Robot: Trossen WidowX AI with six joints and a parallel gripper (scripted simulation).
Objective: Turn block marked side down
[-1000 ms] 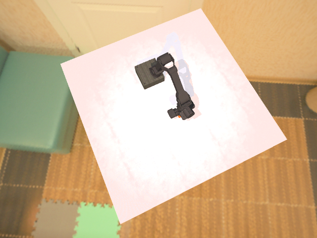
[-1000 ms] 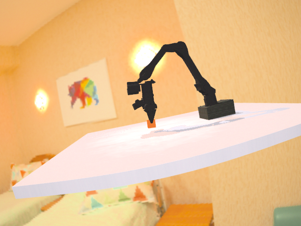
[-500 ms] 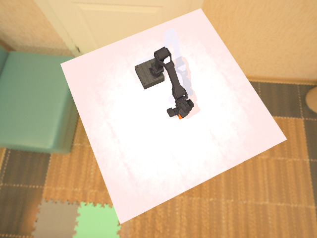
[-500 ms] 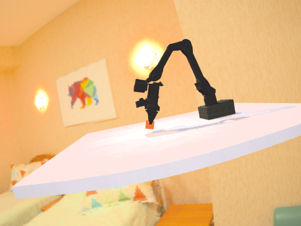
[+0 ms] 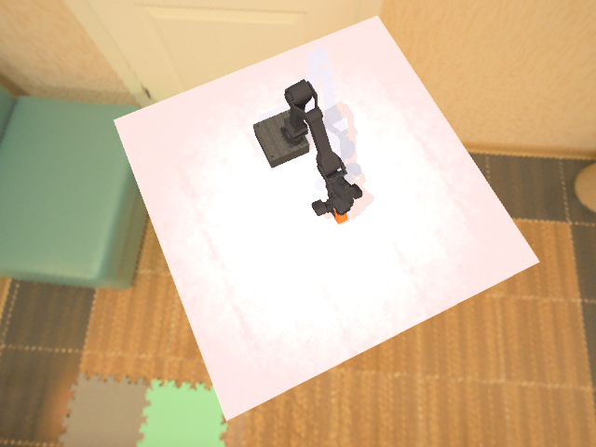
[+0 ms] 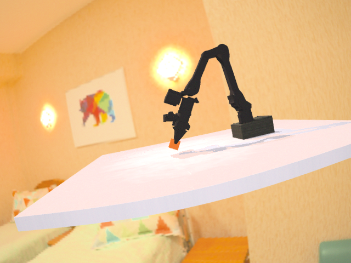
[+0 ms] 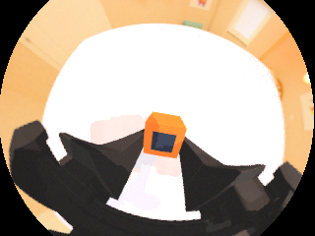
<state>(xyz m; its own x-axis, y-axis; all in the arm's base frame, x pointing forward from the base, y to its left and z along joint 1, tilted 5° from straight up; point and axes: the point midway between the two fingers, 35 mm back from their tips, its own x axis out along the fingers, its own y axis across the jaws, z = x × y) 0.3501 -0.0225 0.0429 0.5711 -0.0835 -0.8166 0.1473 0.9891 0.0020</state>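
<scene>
A small orange block [image 5: 341, 218] [image 6: 174, 144] [image 7: 164, 134] sits between my fingertips. Its dark blue marked side faces the wrist camera. My gripper [image 5: 338, 212] [image 6: 177, 140] [image 7: 164, 151] is shut on the block, tilted, and holds it just above the white table [image 5: 269, 289] [image 6: 158, 175] [image 7: 164, 66]. In the exterior view the block is tipped on a corner, a little off the surface. In the top view most of the block is hidden under the gripper.
The arm's dark base [image 5: 278, 142] [image 6: 252, 127] stands at the back of the table. A teal seat [image 5: 58, 192] stands left of the table. The table edges are far from the gripper on all sides.
</scene>
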